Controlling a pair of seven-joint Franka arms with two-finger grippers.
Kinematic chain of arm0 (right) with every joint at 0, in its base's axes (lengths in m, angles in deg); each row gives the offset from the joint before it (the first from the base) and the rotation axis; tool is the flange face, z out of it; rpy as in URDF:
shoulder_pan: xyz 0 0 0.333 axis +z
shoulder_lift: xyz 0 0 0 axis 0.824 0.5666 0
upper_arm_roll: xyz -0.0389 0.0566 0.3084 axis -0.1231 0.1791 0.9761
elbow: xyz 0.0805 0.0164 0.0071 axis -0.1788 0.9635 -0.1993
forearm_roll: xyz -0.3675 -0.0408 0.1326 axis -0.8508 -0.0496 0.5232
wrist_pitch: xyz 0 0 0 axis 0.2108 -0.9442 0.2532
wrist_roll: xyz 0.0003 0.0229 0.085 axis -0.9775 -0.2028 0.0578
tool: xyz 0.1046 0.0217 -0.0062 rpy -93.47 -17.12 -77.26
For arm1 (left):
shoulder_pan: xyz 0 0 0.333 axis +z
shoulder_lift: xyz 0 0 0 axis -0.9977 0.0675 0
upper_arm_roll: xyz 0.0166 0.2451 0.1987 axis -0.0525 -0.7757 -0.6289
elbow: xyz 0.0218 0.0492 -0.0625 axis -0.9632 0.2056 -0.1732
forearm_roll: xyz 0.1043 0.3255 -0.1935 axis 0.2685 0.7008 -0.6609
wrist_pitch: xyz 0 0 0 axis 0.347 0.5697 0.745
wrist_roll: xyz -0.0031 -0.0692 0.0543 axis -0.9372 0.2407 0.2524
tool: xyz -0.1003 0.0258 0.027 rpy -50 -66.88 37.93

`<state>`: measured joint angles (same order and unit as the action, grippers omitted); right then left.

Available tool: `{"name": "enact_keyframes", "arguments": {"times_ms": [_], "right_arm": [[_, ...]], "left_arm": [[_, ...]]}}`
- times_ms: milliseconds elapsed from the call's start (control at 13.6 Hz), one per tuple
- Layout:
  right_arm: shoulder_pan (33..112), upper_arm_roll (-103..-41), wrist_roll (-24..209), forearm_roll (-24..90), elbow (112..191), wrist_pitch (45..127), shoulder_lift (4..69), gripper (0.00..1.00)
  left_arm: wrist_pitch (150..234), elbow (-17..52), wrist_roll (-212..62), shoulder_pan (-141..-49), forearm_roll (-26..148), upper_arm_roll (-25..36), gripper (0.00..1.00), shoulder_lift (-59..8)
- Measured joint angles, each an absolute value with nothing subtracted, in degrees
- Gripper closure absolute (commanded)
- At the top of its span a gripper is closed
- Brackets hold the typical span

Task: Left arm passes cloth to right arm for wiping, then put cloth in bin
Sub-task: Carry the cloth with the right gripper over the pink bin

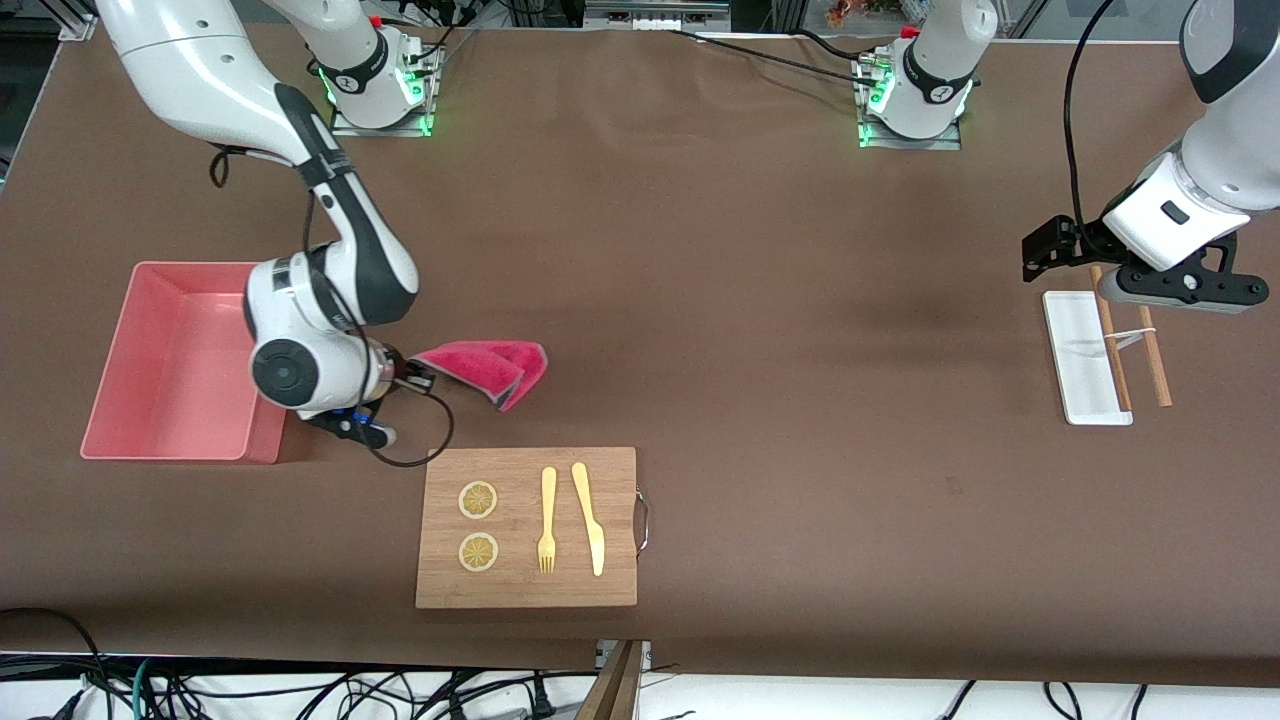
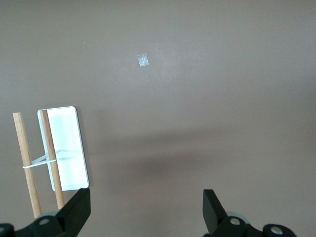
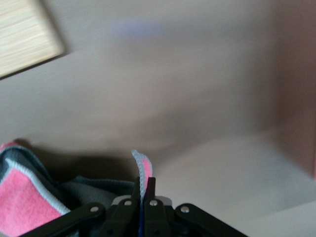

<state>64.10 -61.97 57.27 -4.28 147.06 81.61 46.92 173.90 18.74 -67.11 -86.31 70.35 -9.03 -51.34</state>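
My right gripper (image 1: 415, 378) is shut on a greyish edge of the magenta-red cloth (image 1: 490, 368), low over the table beside the pink bin (image 1: 110, 370). The cloth trails away from the bin, toward the table's middle. In the right wrist view the fingers (image 3: 144, 185) pinch the thin cloth edge, and the rest of the cloth (image 3: 29, 197) bunches beside them. My left gripper (image 1: 1170, 295) hangs open over the left arm's end of the table, next to the white tray. Its fingers (image 2: 146, 210) stand wide apart with nothing between them.
A wooden cutting board (image 1: 526, 590) with two lemon slices, a yellow fork (image 1: 547, 520) and a knife (image 1: 590, 518) lies nearer the camera than the cloth. A white tray (image 1: 1080, 360) (image 2: 69, 148) and two wooden sticks (image 1: 1155, 355) lie under the left gripper.
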Motion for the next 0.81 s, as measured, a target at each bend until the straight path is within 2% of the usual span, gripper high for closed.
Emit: {"name": "enact_keyframes", "arguments": {"times_ms": [220, 367, 808], "right_arm": [[63.8, -66.1, 65.7, -4.3, 147.0, 80.4, 46.0, 1.0], [63.5, -66.8, 67.6, -4.3, 146.6, 78.6, 44.3, 1.0], [61.3, -67.5, 73.8, -4.3, 138.3, 56.2, 32.0, 1.0]], "left_arm": [[173.9, 18.7, -67.1, -86.3, 70.3, -9.0, 0.0, -51.3], [173.9, 18.7, -67.1, -86.3, 70.3, -9.0, 0.0, -51.3], [173.9, 18.7, -67.1, -86.3, 70.3, -9.0, 0.0, -51.3]]}}
